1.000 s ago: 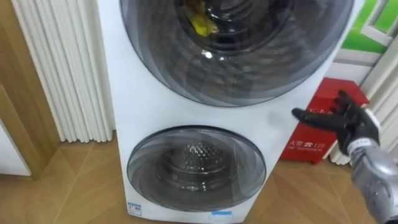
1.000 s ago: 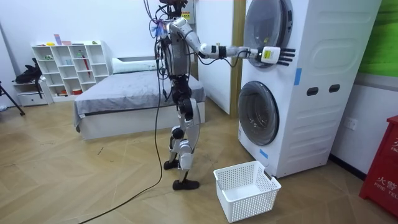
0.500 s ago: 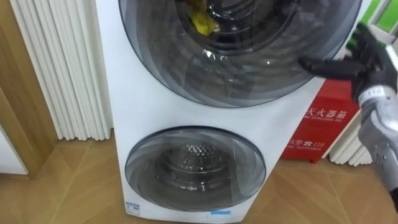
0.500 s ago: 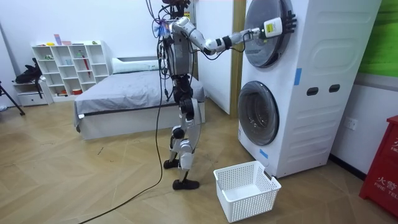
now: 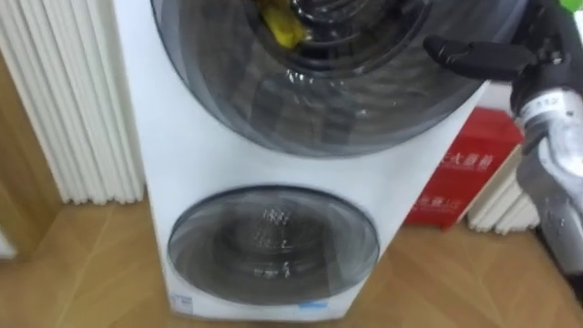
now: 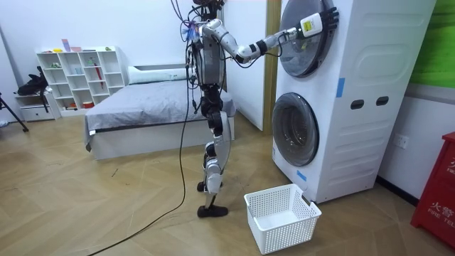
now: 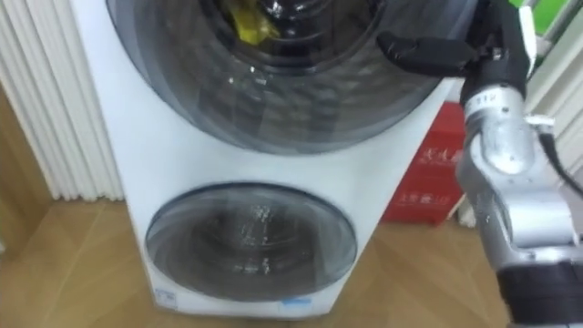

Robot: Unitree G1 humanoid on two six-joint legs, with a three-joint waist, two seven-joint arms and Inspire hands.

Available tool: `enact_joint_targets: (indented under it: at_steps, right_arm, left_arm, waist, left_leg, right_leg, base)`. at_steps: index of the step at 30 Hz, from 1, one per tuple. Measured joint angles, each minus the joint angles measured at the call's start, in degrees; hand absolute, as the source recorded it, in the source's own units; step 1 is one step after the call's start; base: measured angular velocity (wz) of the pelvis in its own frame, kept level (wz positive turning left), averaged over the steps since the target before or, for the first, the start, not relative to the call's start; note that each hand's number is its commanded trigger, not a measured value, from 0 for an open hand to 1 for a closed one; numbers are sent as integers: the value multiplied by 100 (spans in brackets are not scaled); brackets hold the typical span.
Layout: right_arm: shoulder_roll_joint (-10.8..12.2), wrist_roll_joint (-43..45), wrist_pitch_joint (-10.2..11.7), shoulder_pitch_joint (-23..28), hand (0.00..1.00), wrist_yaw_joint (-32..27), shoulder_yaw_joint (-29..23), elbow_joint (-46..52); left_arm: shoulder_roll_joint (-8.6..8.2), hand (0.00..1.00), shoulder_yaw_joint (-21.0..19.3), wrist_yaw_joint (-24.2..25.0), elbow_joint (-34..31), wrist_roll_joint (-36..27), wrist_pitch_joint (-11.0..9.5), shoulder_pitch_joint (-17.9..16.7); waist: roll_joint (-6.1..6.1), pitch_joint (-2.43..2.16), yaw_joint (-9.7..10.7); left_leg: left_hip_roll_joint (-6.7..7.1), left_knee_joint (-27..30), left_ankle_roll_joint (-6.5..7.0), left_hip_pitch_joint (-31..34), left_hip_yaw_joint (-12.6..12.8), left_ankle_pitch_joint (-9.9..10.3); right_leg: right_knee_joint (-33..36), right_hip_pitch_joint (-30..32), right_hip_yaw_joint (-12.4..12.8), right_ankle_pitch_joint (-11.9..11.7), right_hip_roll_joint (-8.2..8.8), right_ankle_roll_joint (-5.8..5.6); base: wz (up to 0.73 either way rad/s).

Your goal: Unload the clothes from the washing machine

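Behind the dark glass of the upper door [image 5: 346, 91], cut off by the top edge: a scrap of yellow cloth [image 5: 281, 27], the rest of it out of frame. Nothing more of the drum's load to be made out through the reflections. Upper door and lower door [image 5: 273, 246] both lying against the front of the stacked washing machine [image 6: 370, 71].

White writing on the red box [image 5: 465, 173] beside the machine, too blurred to read. Small blue label [image 5: 310, 307] at the foot of the machine's front, likewise unreadable.

Right hand [image 5: 528, 59] raised at the upper door's right rim, fingers [image 5: 465, 55] straight and apart, pointing forward past it, thumb pointing across the glass toward its middle, clamped on nothing. Touching the glass or just off it: cannot tell. Yellow cloth inside the drum, left of the thumb tip and a little higher, glass between.

In the room view, upright on the wooden floor facing the machine, right arm stretched up to the door. White basket [image 6: 281, 217] on the floor at the machine's foot.
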State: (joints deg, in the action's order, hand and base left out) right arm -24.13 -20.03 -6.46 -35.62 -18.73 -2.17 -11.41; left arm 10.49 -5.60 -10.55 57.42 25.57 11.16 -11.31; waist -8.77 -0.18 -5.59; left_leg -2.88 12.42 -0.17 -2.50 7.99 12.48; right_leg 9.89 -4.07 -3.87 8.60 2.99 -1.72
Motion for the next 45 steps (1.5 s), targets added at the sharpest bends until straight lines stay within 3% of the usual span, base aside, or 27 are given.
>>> enact_joint_targets:
  at_steps: [2, 5, 10, 18, 25, 34, 37, 41, 45]
  right_arm:
    - [-2, -3, -2, 0, 0, 17, 93, 3]
    - [0, -28, 0, -3, 0, 12, 98, 13]
    - [59, -39, 54, -9, 0, 15, 151, -38]
    - [62, -39, 45, -9, 0, 73, 339, -278]
    - [73, -213, -8, 13, 0, 195, 363, -274]
    - [76, 466, -66, 936, 0, 364, 307, 1017]
    - [91, 468, -67, 1278, 0, 435, 319, 1561]
    - [320, 484, -114, 1498, 0, 495, 299, 2144]
    - [318, 492, -114, 1863, 0, 576, 259, 2909]
  left_arm:
    - [-2, 0, 32, -6, -15, -5, 43, -19]
    - [-21, 0, 32, -18, -75, -9, 54, -9]
    - [-100, 0, 157, -142, -42, -7, 116, -58]
    - [-95, 0, 262, -176, 2, -12, 139, -142]
    - [-95, 0, 290, -172, -7, -18, 133, -184]
    - [-90, 0, 308, -126, 21, -54, 85, -179]
    - [-79, 0, 373, -175, 168, -127, -37, -166]
    - [-82, 0, 370, -228, 374, -128, -201, -128]
    - [-72, 0, 354, -271, 463, -137, -304, -147]
  waist:
    - [69, 39, -26]
    - [166, 64, -28]
    - [317, 46, -105]
    - [271, 61, -112]
    - [242, 52, -66]
    - [281, 2, 63]
    - [311, -7, 94]
    - [369, -33, 234]
    - [402, -54, 265]
  left_leg:
    - [54, -102, 2, -143, -152, 0]
    - [55, -122, 2, -227, -174, 0]
    - [50, -218, 4, -338, -204, -2]
    - [49, -195, 1, -317, -214, -3]
    - [45, -165, -3, -284, -210, -1]
    - [42, -170, -7, -317, -192, -5]
    - [42, -176, -7, -354, -196, -5]
    - [42, -182, -7, -369, -171, -5]
    - [41, -206, -7, -367, -168, -6]
  right_leg:
    - [-22, -109, -421, -45, 12, 4]
    - [-29, -182, -515, -43, 15, 2]
    - [-47, -243, -629, -38, 1, -6]
    - [-128, -284, -899, -37, 10, -5]
    - [-125, -286, -1003, -37, 17, -4]
    - [-124, -286, -1032, -38, 17, -3]
    - [-126, -285, -1010, -37, 17, -2]
    - [-125, -263, -945, -35, 13, 1]
    - [-110, -200, -864, -34, 4, 3]
  base:
    - [-17]
    - [6]
    - [-1]
    - [-1]
    - [0]
    - [-1]
    - [-13]
    - [-6]
    - [-10]
